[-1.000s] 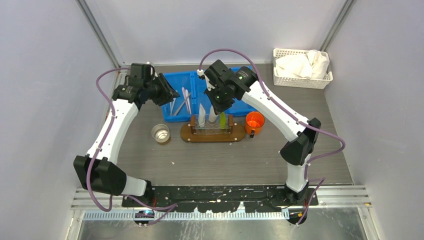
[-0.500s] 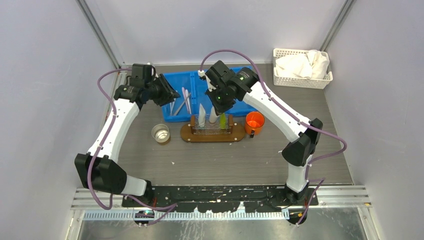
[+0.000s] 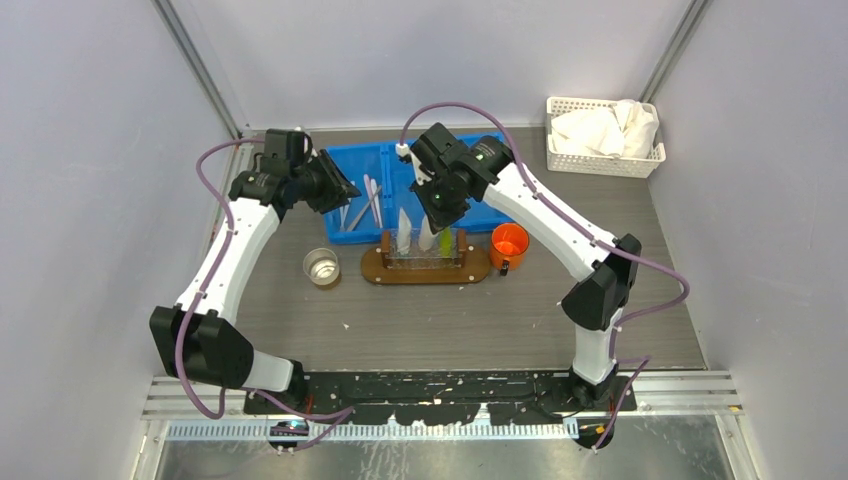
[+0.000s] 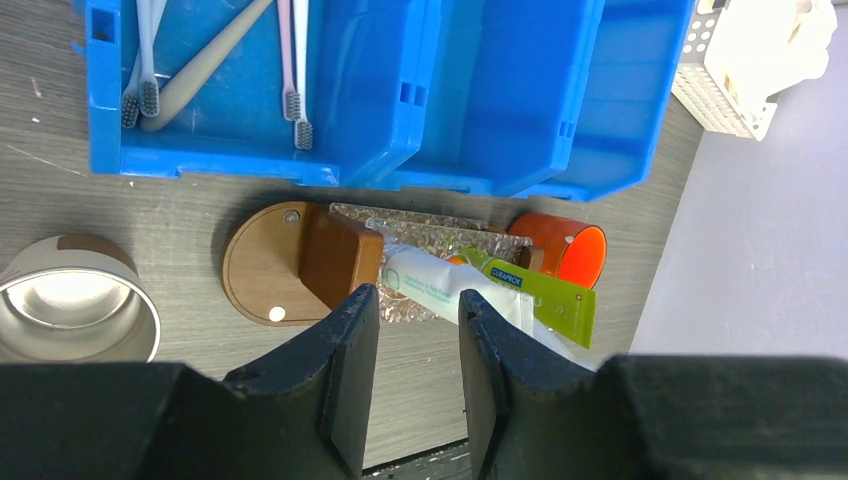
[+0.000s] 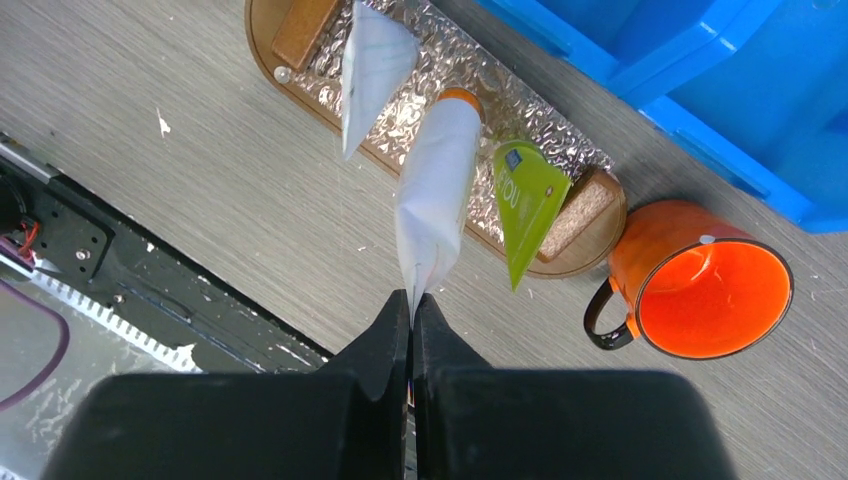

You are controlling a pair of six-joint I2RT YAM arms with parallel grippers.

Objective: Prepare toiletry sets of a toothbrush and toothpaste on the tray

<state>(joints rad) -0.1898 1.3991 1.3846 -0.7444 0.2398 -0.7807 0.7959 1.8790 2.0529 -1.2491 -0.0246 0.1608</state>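
Observation:
The tray (image 3: pixel 378 270) is a dark-brown oval board with a foil-lined rack on it, also in the right wrist view (image 5: pixel 262 40) and the left wrist view (image 4: pixel 258 275). Three toothpaste tubes stand in the rack: a white one (image 5: pixel 372 60), a middle white one (image 5: pixel 435 190) and a yellow-green one (image 5: pixel 525 205). My right gripper (image 5: pixel 411 305) is shut on the flat crimped top of the middle white tube, straight above the tray (image 3: pixel 430 222). My left gripper (image 4: pixel 418 320) is open and empty, above the bin's left compartment (image 3: pixel 343 190). Several toothbrushes (image 4: pixel 295 60) lie in that compartment.
A blue three-compartment bin (image 3: pixel 480 215) sits behind the tray. An orange mug (image 3: pixel 508 243) stands at the tray's right end, a steel cup (image 3: pixel 321 266) at its left. A white lattice basket (image 3: pixel 603 135) with cloths is at the back right.
Almost nothing. Both arms have barely shifted; the right gripper stays shut on the white tube and the left stays open.

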